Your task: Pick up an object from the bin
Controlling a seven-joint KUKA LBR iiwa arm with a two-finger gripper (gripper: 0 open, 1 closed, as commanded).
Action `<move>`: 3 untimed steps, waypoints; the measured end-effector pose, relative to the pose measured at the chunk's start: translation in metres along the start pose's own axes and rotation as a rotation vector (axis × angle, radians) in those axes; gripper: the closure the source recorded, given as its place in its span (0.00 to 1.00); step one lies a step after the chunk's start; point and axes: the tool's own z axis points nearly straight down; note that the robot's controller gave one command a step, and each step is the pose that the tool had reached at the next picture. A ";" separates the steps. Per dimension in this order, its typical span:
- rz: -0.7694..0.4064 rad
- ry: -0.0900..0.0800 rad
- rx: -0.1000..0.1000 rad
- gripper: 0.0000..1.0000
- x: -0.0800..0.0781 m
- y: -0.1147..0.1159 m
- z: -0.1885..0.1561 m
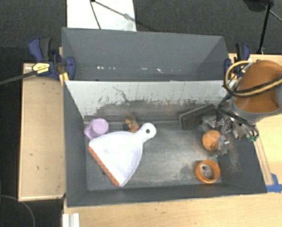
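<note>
Your gripper (221, 138) is down inside the grey metal bin (145, 98), at its right end, close to the right wall and about midway between the back and front walls. Above it you see the arm's orange cover (260, 94) with cables looped across it, reaching in over the bin's right rim. Right against the gripper's left side sits a small orange ball (209, 140), rounded and slightly mottled. The two look to be touching, but the metal parts around the ball are too cluttered for you to tell whether the gripper is spread or closed, or whether the ball is truly gripped. Just in front of the ball, near the front wall, an orange ring (207, 171) lies flat on the bin's floor with its hollow middle facing up, apart from the gripper. Behind the gripper and a little to its left, a dark grey block (196, 117) lies tilted near the foot of the back wall. Well apart from all this, in the left half of the bin, a white scoop (119, 156) with a rounded handle and an orange edge lies flat. A lilac cup (98, 127) rests just beside its back left corner, and a small brown thing (131, 124) sits just behind its handle, too small to make out.
</note>
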 end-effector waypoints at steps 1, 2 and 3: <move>0.005 -0.002 0.003 1.00 0.002 0.005 -0.121; 0.006 -0.002 0.003 1.00 0.002 0.005 -0.121; 0.012 0.003 0.001 1.00 0.005 0.006 -0.172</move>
